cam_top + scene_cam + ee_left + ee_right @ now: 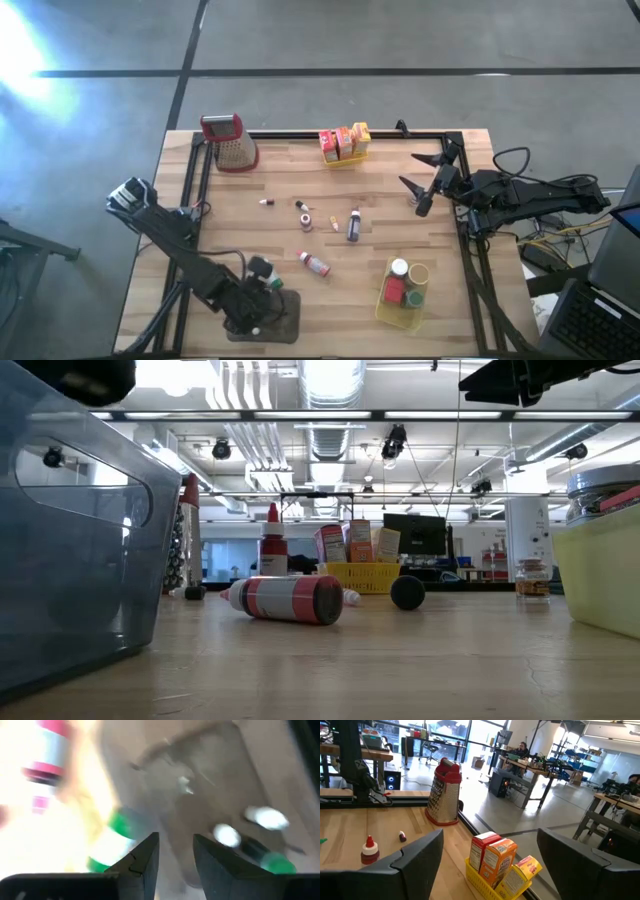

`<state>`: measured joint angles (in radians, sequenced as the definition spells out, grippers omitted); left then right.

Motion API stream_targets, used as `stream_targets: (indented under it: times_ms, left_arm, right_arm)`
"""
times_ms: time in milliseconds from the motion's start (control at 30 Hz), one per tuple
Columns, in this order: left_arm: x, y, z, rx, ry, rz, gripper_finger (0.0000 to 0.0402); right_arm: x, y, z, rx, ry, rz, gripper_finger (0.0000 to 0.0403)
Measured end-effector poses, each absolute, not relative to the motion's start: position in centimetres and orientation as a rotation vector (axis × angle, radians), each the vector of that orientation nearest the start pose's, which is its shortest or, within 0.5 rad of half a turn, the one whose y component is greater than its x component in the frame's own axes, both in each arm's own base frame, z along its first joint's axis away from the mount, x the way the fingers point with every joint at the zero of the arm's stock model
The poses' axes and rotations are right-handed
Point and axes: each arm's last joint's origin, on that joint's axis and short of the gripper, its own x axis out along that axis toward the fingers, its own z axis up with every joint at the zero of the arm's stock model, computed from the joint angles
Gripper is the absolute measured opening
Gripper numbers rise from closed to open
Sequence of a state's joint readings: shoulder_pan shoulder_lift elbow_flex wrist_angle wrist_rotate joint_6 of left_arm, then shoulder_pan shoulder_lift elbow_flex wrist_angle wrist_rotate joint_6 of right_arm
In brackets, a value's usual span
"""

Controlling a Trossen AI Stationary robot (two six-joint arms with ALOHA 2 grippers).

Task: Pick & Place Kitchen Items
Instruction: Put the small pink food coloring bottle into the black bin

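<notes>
Bottle (107, 842) — round, green-capped — between left fingers (145, 865); right fingers (417, 860) spread wide.

boxes (344, 143) sit in a basket (343, 158) at the far edge, right of the grater (232, 143); bottles (314, 263) lie mid-table.

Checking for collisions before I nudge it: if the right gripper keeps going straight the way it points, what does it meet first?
Most likely the yellow basket holding small orange and yellow boxes, which sits low between the open right gripper fingers. The metal grater with the red handle stands farther off to one side. Depth is hard to judge.
</notes>
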<state>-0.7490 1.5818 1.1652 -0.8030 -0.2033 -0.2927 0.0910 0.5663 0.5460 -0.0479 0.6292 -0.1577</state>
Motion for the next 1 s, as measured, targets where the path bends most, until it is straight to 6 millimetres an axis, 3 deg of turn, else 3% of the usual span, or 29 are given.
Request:
stream_targets:
  times_ms: [233,367,700,867,1000]
  left_arm:
    - [24.2,-19.9,26.6,0.298,0.833,0.128,0.0124]
    - [24.7,-18.5,28.2,0.287,0.741,0.249,0.0124]
    - [23.9,-10.6,29.9,0.243,0.762,0.348,0.0108]
    - [22.0,-6.7,30.4,0.194,0.686,0.382,0.0096]
    - [19.9,-4.0,29.2,0.103,0.600,0.360,0.0094]
  right_arm:
    - [13.5,-0.5,29.4,-0.178,0.107,-0.532,0.0341]
    - [13.5,-0.5,29.4,-0.178,0.107,-0.532,0.0354]
    - [13.5,-0.5,29.4,-0.178,0.106,-0.532,0.0351]
    - [13.5,-0.5,29.4,-0.178,0.107,-0.532,0.0335]
    - [13.5,-0.5,29.4,-0.178,0.107,-0.532,0.0323]
